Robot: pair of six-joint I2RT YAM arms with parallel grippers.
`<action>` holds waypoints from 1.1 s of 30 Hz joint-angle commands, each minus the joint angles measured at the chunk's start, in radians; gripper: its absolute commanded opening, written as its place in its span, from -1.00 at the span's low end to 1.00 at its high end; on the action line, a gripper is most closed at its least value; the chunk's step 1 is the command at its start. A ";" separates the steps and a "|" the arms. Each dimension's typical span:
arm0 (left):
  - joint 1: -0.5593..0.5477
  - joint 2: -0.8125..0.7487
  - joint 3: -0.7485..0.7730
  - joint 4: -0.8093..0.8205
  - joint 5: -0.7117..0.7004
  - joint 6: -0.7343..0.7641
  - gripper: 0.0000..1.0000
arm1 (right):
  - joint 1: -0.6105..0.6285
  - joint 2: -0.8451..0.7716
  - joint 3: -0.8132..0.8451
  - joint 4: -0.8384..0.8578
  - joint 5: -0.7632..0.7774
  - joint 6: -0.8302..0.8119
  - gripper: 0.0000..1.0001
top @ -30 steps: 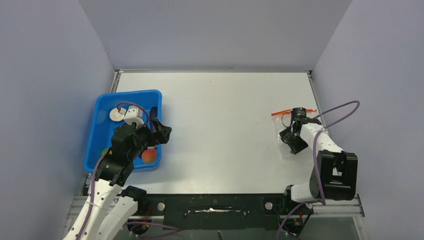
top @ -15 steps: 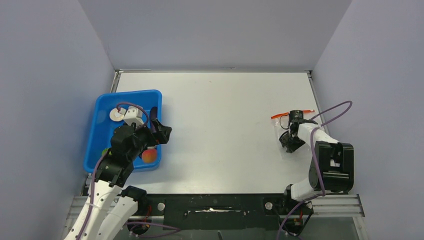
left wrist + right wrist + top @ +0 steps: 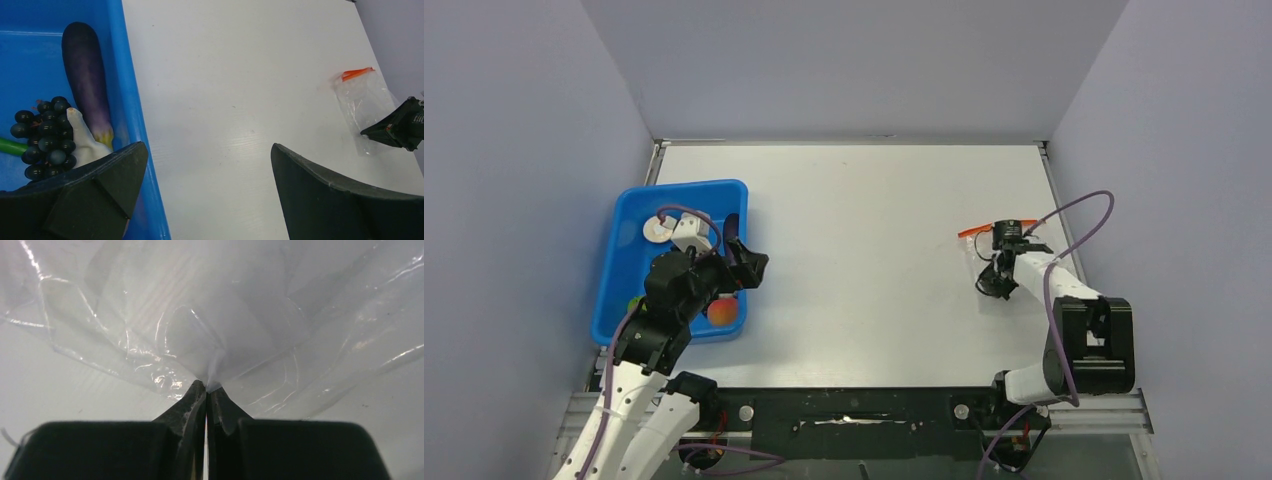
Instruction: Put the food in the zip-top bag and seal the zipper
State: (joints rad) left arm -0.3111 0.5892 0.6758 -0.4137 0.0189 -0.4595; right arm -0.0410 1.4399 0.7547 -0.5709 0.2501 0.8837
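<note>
Walls point(image 3: 854, 70) close me in on the left, the back and the right. The white table point(image 3: 854, 200) runs up to all three, and a broad stretch of it lies between the blue tray point(image 3: 622, 250) by the left edge and the zip-top bag point(image 3: 364, 105) near the right edge.

My left claw point(image 3: 208, 149) hangs spread wide over the tray's right wall, one finger above the tray and one above the table, gripping nothing. My right claw point(image 3: 206, 387) is low at the table with its fingers pressed together, and a fold of the clear bag is pinched between the tips. The red zipper point(image 3: 356, 74) lies at the bag's far end, away from my pinch.

Count: two claws, one tray, one bag, one zipper. In the tray I see one purple aubergine point(image 3: 86, 75), one grape bunch point(image 3: 47, 137), one orange-red fruit point(image 3: 721, 312), one pale disc point(image 3: 658, 230) and one green pod point(image 3: 9, 146) poking in at the edge.
</note>
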 commanded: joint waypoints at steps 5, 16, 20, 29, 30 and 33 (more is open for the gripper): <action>0.006 -0.012 -0.002 0.066 0.081 0.022 0.88 | 0.169 -0.164 0.022 0.134 -0.076 -0.225 -1.00; 0.006 -0.016 -0.015 0.101 0.154 0.029 0.83 | 0.375 -0.210 0.046 0.181 -0.264 -0.448 -1.00; 0.006 -0.019 -0.015 0.095 0.154 0.032 0.83 | 0.429 -0.163 0.102 0.049 -0.208 -0.458 -0.99; 0.005 -0.028 -0.015 0.096 0.157 0.036 0.83 | 0.450 -0.091 0.223 -0.201 0.048 -0.296 -0.39; 0.006 -0.029 -0.015 0.095 0.158 0.037 0.83 | 0.460 -0.086 0.239 -0.211 0.065 -0.267 -0.30; 0.007 -0.033 -0.015 0.095 0.156 0.038 0.83 | 0.495 -0.058 0.294 -0.234 0.104 -0.181 -0.14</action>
State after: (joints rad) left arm -0.3111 0.5709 0.6502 -0.3614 0.1291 -0.4385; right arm 0.4114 1.3602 0.9508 -0.7475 0.2440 0.5739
